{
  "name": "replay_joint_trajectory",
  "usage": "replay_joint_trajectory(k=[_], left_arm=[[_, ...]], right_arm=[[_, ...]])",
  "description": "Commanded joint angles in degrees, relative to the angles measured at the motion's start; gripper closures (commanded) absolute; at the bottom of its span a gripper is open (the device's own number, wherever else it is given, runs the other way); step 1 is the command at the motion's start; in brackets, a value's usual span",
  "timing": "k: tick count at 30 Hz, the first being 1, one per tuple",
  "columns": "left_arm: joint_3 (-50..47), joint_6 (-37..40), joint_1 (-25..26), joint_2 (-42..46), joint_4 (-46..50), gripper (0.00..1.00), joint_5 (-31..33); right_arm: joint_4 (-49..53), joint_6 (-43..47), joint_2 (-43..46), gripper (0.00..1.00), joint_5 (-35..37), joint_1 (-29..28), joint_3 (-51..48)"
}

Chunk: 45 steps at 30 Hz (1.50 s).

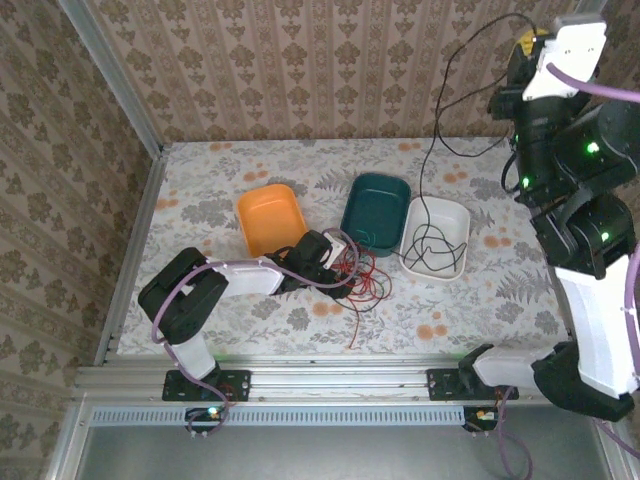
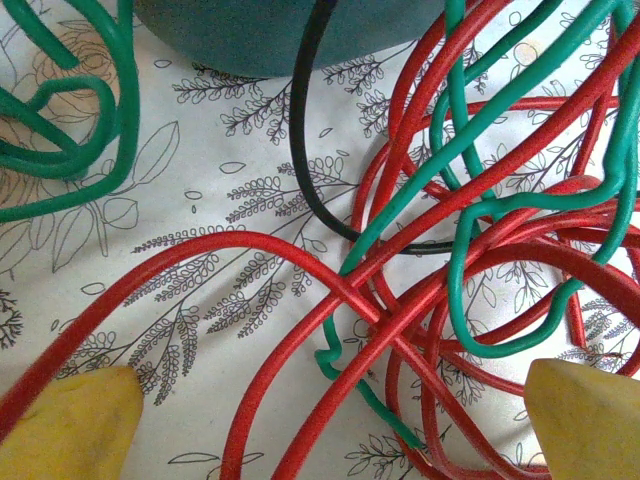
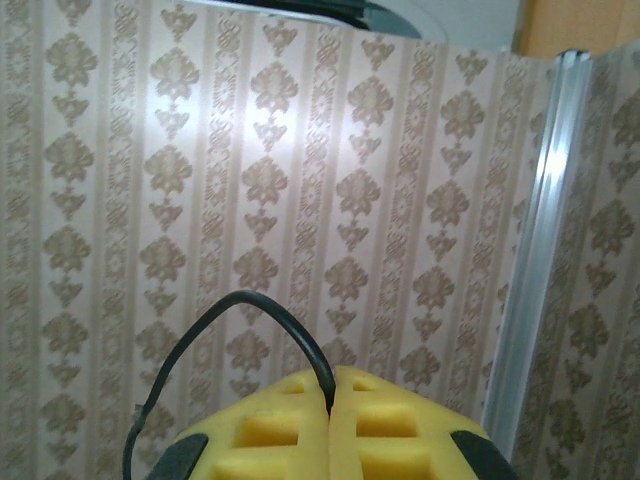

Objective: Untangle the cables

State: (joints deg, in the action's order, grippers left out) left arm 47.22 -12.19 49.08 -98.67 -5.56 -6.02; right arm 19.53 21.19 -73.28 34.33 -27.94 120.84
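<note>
A: Left wrist: left pincer [image 2: 325, 425] spread wide, gripping nothing, low over table [image 2: 215, 150], straddling knotted red cables [image 2: 250, 240] and green cable [image 2: 480, 120].
B: Right pincer [image 3: 330, 405]?
A: Clamped shut on black cable [image 3: 250, 300], raised high above white tray [image 1: 452, 218].
B: Mid-separation, then. Next, probably: lower the black cable into the white tray.
</note>
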Motion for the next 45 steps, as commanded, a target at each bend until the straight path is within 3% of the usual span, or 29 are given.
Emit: replay_joint_trajectory(k=[1, 6, 15, 23, 28, 33, 40, 45], left_arm=[[-0.57, 0.14, 0.12, -1.96, 2.31, 0.0, -0.02], [-0.29, 0.41, 0.11, -2.12, 2.4, 0.0, -0.13], [0.28, 0.91, 0.04, -2.99, 2.09, 0.0, -0.66], [0.67, 1.02, -0.01, -3.72, 1.74, 0.0, -0.61], [0.33, 1.02, -0.04, -3.61, 1.99, 0.0, -0.57], [1.06, 1.24, -0.04, -4.15, 2.73, 0.0, -1.16], [1.58, 1.05, -0.04, -4.1, 2.71, 0.0, -0.84], [0.44, 0.77, -0.04, -3.46, 2.12, 0.0, -0.23]], right_arm=[[-1.01, 3.8, -3.4, 1.0, 0.81, 2.23, 7.3], [-0.07, 4.44, -7.51, 1.0, 0.28, 4.8, 14.51], [5.3, -0.23, -7.26, 1.0, -0.35, 7.37, 13.72], [18.86, -12.51, 1.99, 1.0, 2.54, 7.14, -9.84], [19.38, -22.3, 12.28, 1.0, 7.85, 6.5, -29.88], [18.53, -30.88, 18.75, 1.0, 9.27, 6.15, -42.03], [18.85, -33.71, 17.75, 1.0, 5.03, 5.96, -44.86], [13.12, -26.14, 17.38, 1.0, 8.09, 5.35, -38.29]])
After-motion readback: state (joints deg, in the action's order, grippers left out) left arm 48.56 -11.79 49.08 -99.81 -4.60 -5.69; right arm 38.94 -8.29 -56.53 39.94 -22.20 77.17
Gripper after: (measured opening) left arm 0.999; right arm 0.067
